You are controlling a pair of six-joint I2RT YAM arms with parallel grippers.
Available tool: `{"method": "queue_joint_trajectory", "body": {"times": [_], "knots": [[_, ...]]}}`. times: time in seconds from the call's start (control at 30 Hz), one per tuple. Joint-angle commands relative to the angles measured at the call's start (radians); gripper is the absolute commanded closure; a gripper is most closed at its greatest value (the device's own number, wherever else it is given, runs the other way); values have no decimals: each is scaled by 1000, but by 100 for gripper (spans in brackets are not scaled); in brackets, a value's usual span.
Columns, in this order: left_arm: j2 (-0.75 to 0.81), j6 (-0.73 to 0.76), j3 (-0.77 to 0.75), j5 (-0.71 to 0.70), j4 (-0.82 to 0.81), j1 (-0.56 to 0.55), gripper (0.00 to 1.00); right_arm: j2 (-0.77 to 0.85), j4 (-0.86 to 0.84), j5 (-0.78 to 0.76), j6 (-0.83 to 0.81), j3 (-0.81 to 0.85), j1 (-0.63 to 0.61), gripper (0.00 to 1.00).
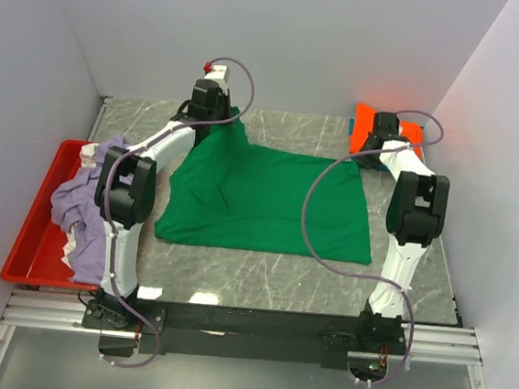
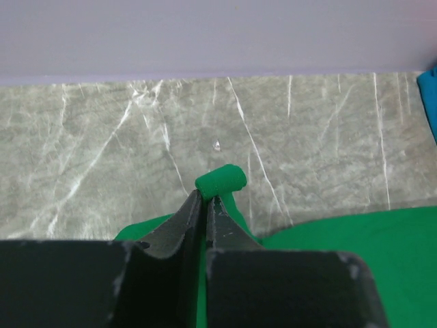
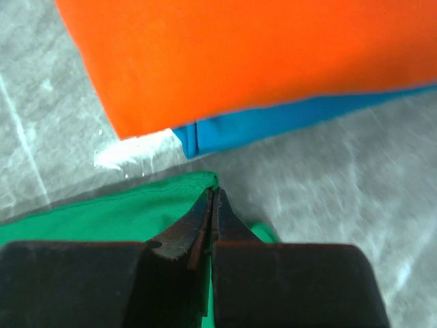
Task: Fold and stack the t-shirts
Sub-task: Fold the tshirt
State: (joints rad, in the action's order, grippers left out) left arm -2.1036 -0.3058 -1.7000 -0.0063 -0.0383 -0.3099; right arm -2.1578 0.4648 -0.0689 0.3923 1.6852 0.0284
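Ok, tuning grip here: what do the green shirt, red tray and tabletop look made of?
Green shirt: soft matte cloth, it creases and rolls. Red tray: likely plastic, smooth glossy walls. Tabletop: marble-look, grey with white veins, possibly laminate.

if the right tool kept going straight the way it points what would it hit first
Probably the edge of the blue t-shirt, under the orange t-shirt, past some bare table. The right tool grips the green t-shirt; height is unclear.
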Motion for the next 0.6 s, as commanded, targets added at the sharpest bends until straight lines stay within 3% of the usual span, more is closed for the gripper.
{"method": "queue_joint_trajectory", "body": {"times": [0.0, 0.27, 0.57], "knots": [[91, -13, 28, -56, 18, -34, 100, 125, -90, -68, 31, -57, -7, 100], [218, -81, 108, -188, 141, -90, 100, 279, -133, -140, 52, -232, -15, 100], [381, -265, 287, -334, 303, -132, 100, 429, -135, -173, 103, -409, -24, 100]]}}
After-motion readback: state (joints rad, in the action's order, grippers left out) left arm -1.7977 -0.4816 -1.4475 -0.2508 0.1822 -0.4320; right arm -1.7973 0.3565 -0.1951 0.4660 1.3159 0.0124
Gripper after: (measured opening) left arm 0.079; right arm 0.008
